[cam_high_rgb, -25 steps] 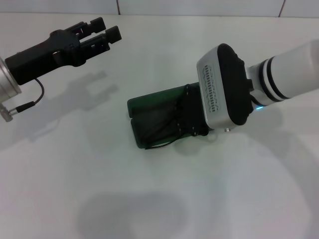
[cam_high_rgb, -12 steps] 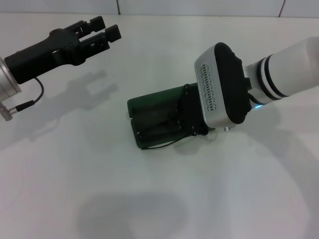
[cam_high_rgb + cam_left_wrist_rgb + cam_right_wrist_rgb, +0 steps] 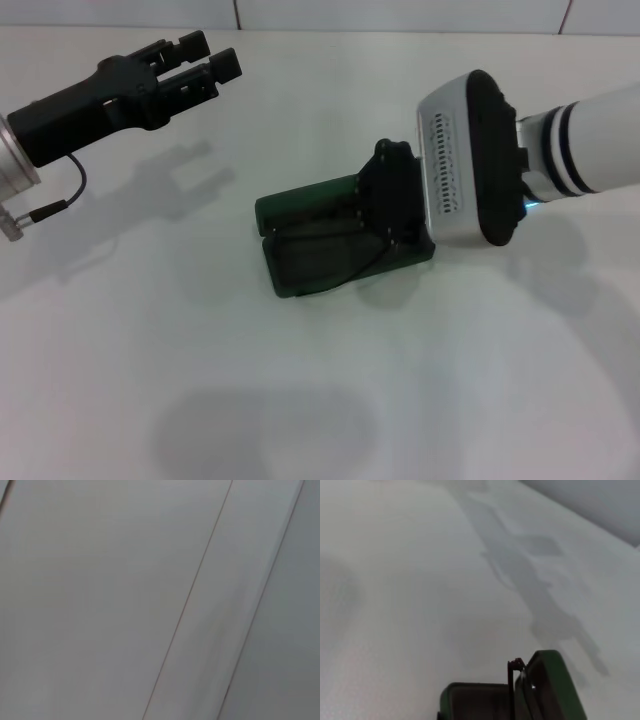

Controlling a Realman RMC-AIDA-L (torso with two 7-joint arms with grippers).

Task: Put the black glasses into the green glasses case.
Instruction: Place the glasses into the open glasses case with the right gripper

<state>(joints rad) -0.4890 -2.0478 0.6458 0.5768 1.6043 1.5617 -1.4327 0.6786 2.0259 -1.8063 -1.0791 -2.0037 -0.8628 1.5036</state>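
The green glasses case point(image 3: 300, 205) lies open in the middle of the white table, lid toward the back. My right gripper holds the black glasses point(image 3: 335, 283) over the case, and one thin temple arm curves over the front rim. My right gripper point(image 3: 378, 228) hangs over the right end of the case, hiding that end. In the right wrist view the case point(image 3: 552, 687) fills the bottom edge, and a thin dark piece of the glasses point(image 3: 514, 666) sticks up beside the lid. My left gripper point(image 3: 205, 62) is held up at the far left, open and empty.
The white table point(image 3: 320, 400) runs wide around the case on every side. A tiled wall point(image 3: 400, 12) closes off the back. The left wrist view holds only pale flat surfaces with seams.
My right arm has drawn back to the right and risen a little, uncovering more of the case's lower half. The case and the left arm have stayed in place.
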